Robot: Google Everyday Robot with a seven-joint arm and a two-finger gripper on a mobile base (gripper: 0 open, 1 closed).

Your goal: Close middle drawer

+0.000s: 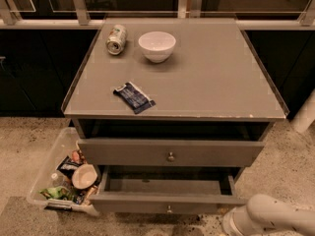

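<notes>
The middle drawer is the lower open one, with a low flat front panel and a small round knob. It stands pulled out partway and shows its plain grey inside. Above it is the drawer with the taller front panel, which is slightly out. My white arm comes in at the bottom right corner, just right of the middle drawer's front. The gripper itself is out of view.
On the cabinet top lie a can on its side, a white bowl and a dark blue snack packet. A clear bin of snacks sits on the floor at the left, against the drawer.
</notes>
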